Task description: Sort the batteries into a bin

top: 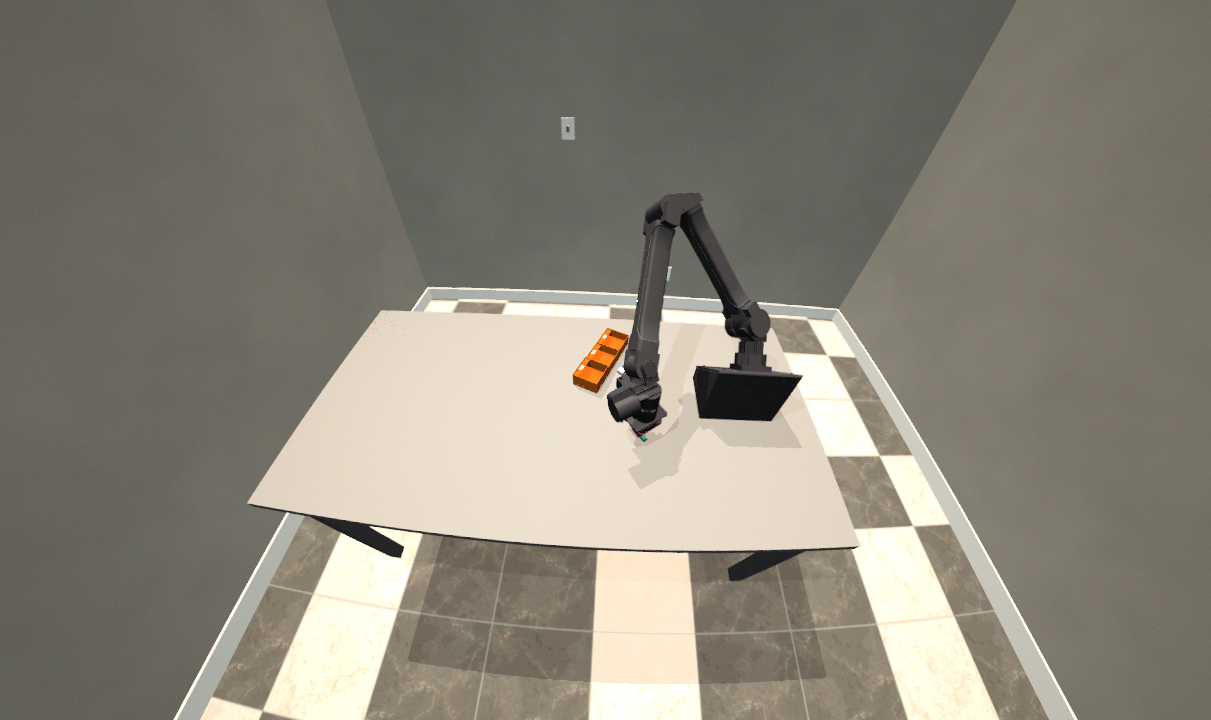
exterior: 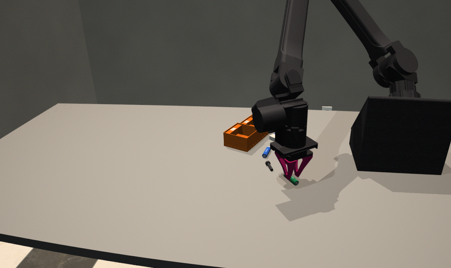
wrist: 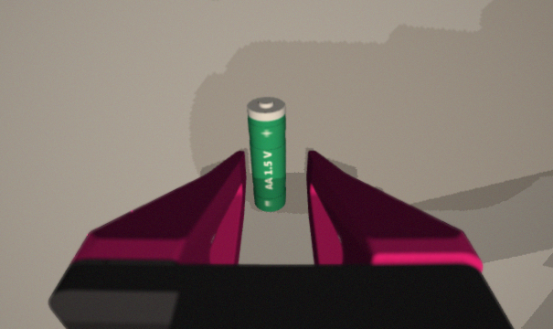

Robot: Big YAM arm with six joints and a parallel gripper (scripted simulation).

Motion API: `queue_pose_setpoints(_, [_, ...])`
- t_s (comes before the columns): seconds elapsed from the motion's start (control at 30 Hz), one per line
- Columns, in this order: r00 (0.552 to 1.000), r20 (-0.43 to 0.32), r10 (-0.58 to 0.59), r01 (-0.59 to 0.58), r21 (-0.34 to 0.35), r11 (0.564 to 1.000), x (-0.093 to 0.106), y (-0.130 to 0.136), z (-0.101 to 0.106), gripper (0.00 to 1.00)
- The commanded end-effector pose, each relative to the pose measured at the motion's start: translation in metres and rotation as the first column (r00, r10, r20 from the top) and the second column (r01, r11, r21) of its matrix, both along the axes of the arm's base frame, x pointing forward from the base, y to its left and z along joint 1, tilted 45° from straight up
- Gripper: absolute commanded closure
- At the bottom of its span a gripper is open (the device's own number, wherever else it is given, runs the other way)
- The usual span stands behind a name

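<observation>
Green AA battery lies lengthwise between my parted jaws

My gripper (top: 645, 431) (exterior: 293, 176) (wrist: 276, 164) is partly open and grips nothing, its magenta fingers low over the pale, matte table (top: 457, 429) (exterior: 153, 183) (wrist: 75, 91). The green, cylindrical AA battery with a white-rimmed end (top: 643, 437) (exterior: 294, 181) (wrist: 267, 157) lies on its side on that table, outside the bins. In my wrist view its long axis runs nearly straight up and down, along the gap; the plus end points to the top, the minus end back towards my palm. It sits nearer the finger on that view's left. In the exterior view its flat minus end points to the lower right. A blue, cylindrical battery (exterior: 266, 152) lies near the orange, box-shaped bins (top: 588, 379) (exterior: 235, 142), whose letters I cannot read.
</observation>
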State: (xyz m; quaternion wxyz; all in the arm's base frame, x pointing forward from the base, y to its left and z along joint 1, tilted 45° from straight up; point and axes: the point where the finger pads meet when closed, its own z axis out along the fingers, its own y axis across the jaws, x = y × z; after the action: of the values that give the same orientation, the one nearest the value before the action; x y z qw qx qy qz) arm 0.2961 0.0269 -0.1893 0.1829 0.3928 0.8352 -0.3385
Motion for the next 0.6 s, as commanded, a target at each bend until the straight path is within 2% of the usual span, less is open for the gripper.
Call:
queue_pose_setpoints(0.0, [0.998,0.032,0.057,-0.058,0.022,0.998,0.017,0.019,0.007,0.73])
queue_pose_setpoints(0.13, [0.998,0.032,0.045,-0.045,0.022,0.999,0.025,0.018,0.009,0.73])
queue_pose_setpoints(0.2, [1.000,0.016,0.022,-0.022,0.013,1.000,0.019,0.005,-0.003,0.73])
queue_pose_setpoints(0.4, [1.000,-0.010,0.022,-0.022,0.000,1.000,0.003,-0.008,-0.008,0.73])
queue_pose_setpoints(0.53, [1.000,-0.010,0.022,-0.022,0.001,1.000,0.003,-0.009,-0.009,0.73])
queue_pose_setpoints(0.57, [0.999,0.005,0.049,-0.049,0.008,0.999,0.007,0.001,-0.005,0.73])
